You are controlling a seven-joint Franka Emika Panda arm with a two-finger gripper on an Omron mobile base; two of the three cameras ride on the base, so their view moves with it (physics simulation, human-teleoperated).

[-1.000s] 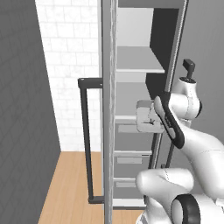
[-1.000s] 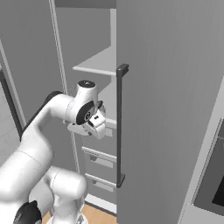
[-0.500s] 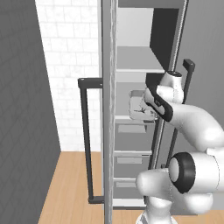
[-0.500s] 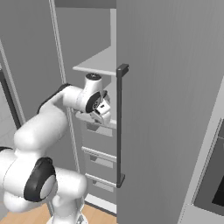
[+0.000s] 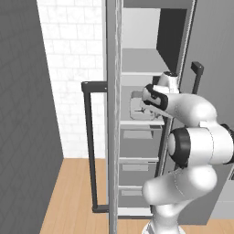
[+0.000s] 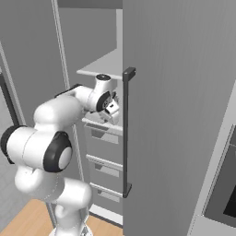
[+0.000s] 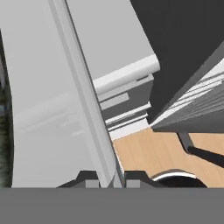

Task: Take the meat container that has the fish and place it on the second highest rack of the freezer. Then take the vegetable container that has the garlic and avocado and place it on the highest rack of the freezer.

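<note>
Light-grey flat shelves and grey drawers point(image 5: 135, 167) are showing inside the tall open freezer point(image 5: 137, 59), its door carrying a long dark bar handle point(image 5: 89, 146). The white arm is unfolding forward into the freezer, putting the gripper point(image 5: 147, 109) at the second highest rack point(image 5: 137, 122), jaws clamped on the thin rim of a pale translucent container point(image 5: 137, 106). Contents can't be made out beyond a dark green blur at the hand view's left edge.
</note>
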